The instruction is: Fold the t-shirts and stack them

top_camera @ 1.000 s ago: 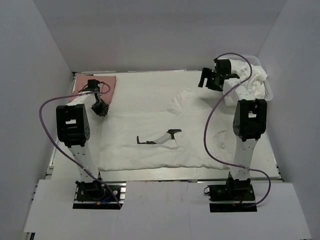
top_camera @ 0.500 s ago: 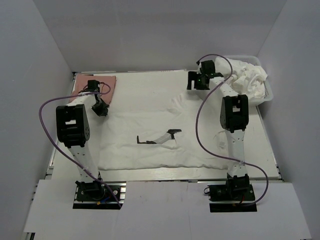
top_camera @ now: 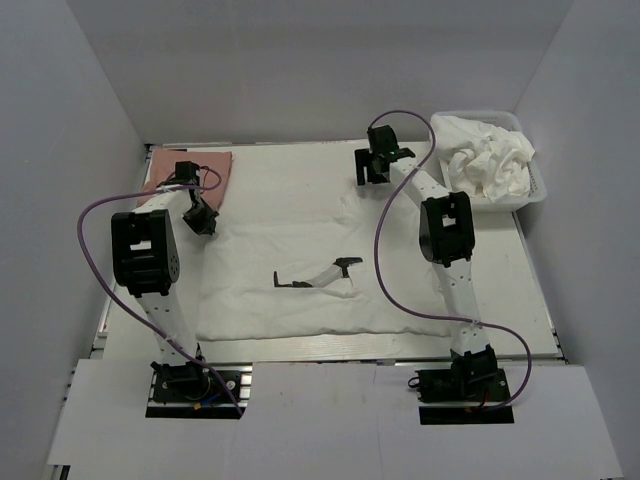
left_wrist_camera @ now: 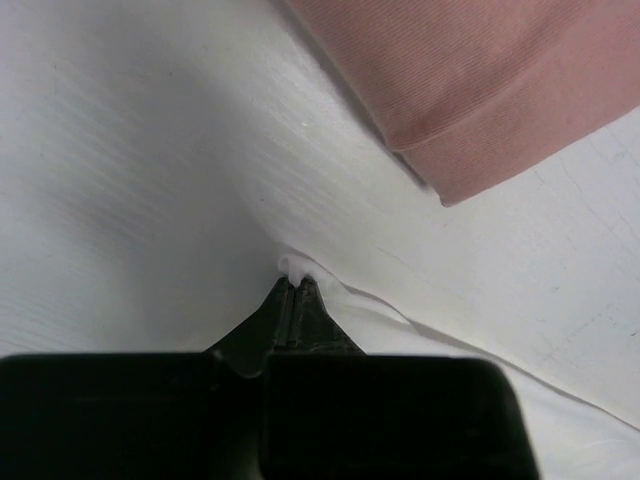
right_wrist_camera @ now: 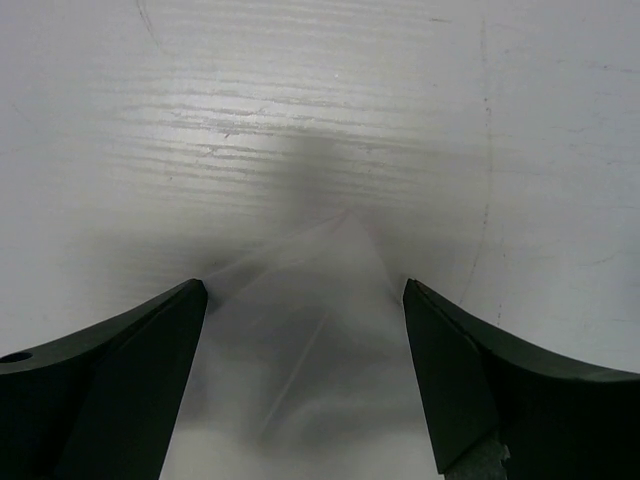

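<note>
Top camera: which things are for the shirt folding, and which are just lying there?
For the job: spread white t-shirt, folded pink shirt, crumpled white shirts in the basket, left fingers pinching the white t-shirt, right fingers open over its far edge.
Just there: purple cables, table.

Left wrist cam: pink shirt (left_wrist_camera: 500, 80) cut off top & right; left gripper (left_wrist_camera: 297, 290) body hides the white t-shirt (left_wrist_camera: 120, 230) below it. Right wrist cam: its corner btwn right gripper (right_wrist_camera: 305, 290) fingers is blurred, runs off bottom. Overhead: bunched shirts (top_camera: 490, 165) in basket (top_camera: 538, 185) can't be told apart.
</note>
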Robot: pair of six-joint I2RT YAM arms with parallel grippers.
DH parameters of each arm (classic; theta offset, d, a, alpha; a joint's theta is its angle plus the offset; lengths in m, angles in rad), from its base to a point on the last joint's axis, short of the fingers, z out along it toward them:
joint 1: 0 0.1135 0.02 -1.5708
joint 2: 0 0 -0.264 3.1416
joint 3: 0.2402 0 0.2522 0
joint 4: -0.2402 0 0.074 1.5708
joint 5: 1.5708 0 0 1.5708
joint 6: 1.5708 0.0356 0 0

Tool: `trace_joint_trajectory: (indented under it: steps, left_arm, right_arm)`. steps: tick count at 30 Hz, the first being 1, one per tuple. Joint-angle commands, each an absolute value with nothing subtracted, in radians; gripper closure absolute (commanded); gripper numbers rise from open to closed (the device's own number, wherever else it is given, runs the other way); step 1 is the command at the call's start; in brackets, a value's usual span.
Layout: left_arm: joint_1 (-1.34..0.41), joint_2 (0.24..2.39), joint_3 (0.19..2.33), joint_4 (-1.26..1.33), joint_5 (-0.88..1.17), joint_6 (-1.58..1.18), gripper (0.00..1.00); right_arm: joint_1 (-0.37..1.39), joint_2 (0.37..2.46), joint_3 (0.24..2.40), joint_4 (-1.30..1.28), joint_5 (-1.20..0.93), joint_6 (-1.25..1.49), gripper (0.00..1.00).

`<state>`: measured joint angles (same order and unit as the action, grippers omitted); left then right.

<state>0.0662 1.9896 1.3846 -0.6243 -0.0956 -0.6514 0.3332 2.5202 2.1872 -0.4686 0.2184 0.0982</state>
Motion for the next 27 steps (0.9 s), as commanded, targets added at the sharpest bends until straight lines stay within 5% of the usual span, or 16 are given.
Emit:
trace_joint_trajectory:
  steps: [1, 7, 13, 18, 20, 27]
  left_arm:
    - [0.055, 1.922, 1.368, -0.641, -0.084, -0.640, 1.00]
    - [0.046, 1.922, 1.368, -0.632, -0.052, -0.640, 1.00]
    - [0.046, 1.931, 1.378, -0.632, -0.043, -0.640, 1.00]
    - [0.046, 1.921, 1.378, -0.632, -0.041, -0.630, 1.00]
    - [0.046, 1.910, 1.378, -0.632, -0.051, -0.630, 1.00]
    - [0.046, 1.790, 1.300, -0.626, -0.060, -0.640, 1.00]
  right_arm:
    - [0.341, 2.563, 2.220, -0.451, 0.298, 0.122, 0.15]
    - [0.336, 2.563, 2.220, -0.414, 0.245, 0.213, 0.21]
    - [0.330, 2.540, 2.162, -0.388, 0.176, 0.276, 0.62]
    - [0.331, 2.424, 2.030, -0.287, 0.195, 0.244, 0.82]
    - [0.336, 2.390, 2.000, -0.249, 0.213, 0.212, 1.00]
    - [0.345, 2.108, 1.726, -0.137, 0.218, 0.150, 1.00]
